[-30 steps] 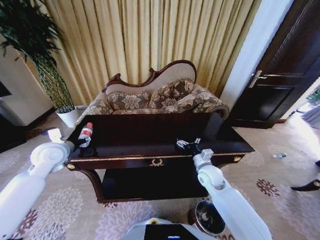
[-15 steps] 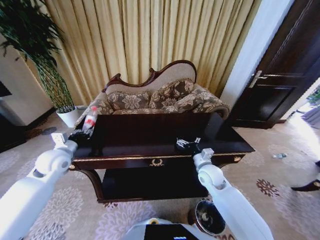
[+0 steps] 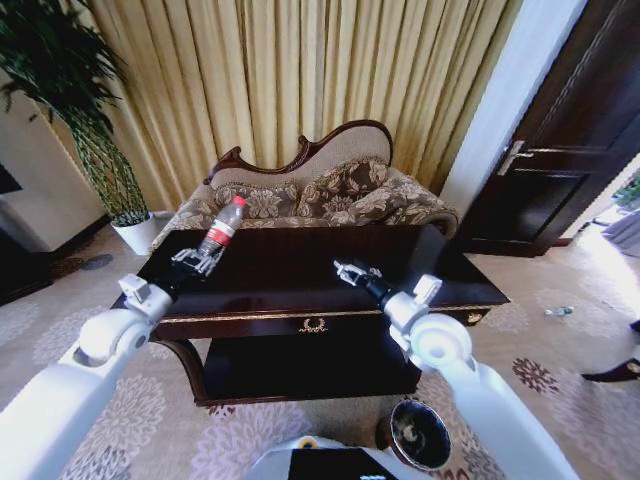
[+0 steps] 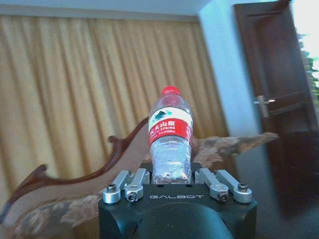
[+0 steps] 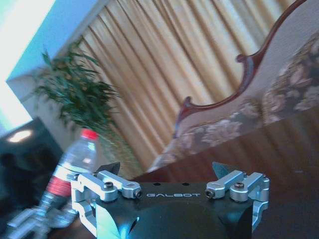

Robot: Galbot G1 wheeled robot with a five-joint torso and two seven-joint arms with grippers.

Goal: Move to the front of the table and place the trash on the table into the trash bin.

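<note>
The trash, a clear plastic bottle point(image 3: 222, 228) with a red cap and a red-and-white label, hangs tilted above the left part of the dark glossy table point(image 3: 300, 322). My left gripper point(image 3: 200, 258) is shut on its lower half. In the left wrist view the bottle point(image 4: 170, 129) stands up out of that gripper point(image 4: 171, 180). My right gripper point(image 3: 352, 270) hovers over the middle of the table, open, with nothing between its fingers point(image 5: 167, 172). Its wrist view shows the bottle point(image 5: 70, 172) off to one side. The round dark trash bin point(image 3: 420, 435) stands on the carpet by the table's right front leg.
A patterned sofa point(image 3: 330, 195) with a carved back sits close behind the table, before gold curtains. A white plant pot point(image 3: 135, 232) stands at the far left and a dark door point(image 3: 560, 150) at the right. Flowered carpet point(image 3: 540, 330) lies open on the right.
My left gripper has lifted the bottle off the table's left end and carried it up and toward the middle. My right gripper has risen from the tabletop and shifted slightly left.
</note>
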